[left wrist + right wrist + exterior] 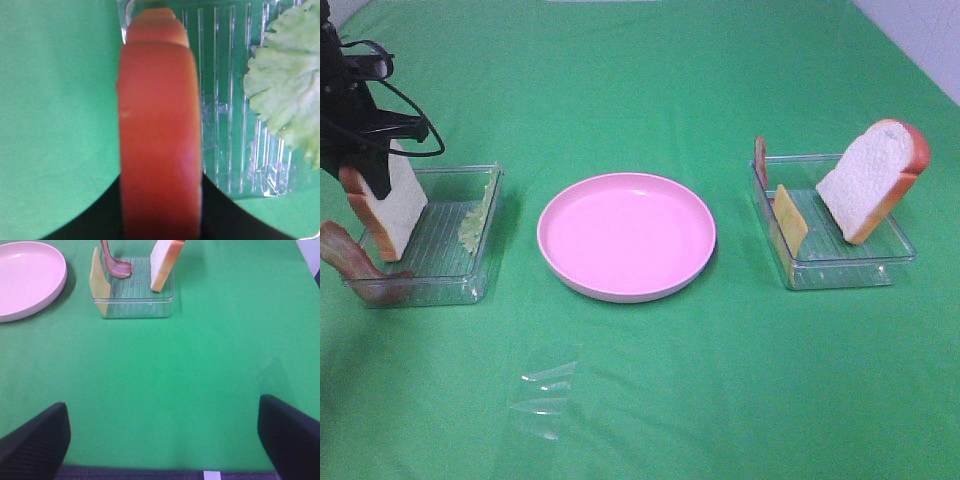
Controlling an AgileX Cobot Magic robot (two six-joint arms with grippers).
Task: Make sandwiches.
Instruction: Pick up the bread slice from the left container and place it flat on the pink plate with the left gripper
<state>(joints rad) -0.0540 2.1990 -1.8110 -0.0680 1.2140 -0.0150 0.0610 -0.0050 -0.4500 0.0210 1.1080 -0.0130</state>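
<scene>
Left end effector (372, 160): clamped on the top crust of the bread slice (395, 212), pinching it from both sides going by the wrist view.
Right end effector (162, 437): wide open, holding nothing, hanging over bare desk (210, 365) well short of the right tray (132, 310).
Bread position: upright with a slight tilt, lower edge down inside the left tray (450, 285). Can't tell whether it's resting on the tray floor or just clear of it.
Other fixings, left: lettuce (475, 222) propped against the tray wall nearest the plate, bacon strip (345, 258) draped over the outer near corner.
Other fixings, right: second bread slice (870, 180) leaning in the tray, cheese slice (790, 222) standing by the plate-side wall, second bacon strip (760, 158) at the back corner.
Pink plate (625, 292): between the two trays, nothing on it yet, so probably right at the first layer.
Stray bit: clear plastic scrap (545, 395) lying loose on the desk in front of the plate.
Possible trouble: pinched only by the top edge, so a real chance of swinging or twisting on the way over and landing on edge or half off the rim. Also a risk of catching the tray wall on the lift and dragging that light tray along, lettuce included.
Bread looks: chunky toy slice with a white spongy face and orange-brown crust — likely squishy, so prone to popping out under a hard squeeze.
</scene>
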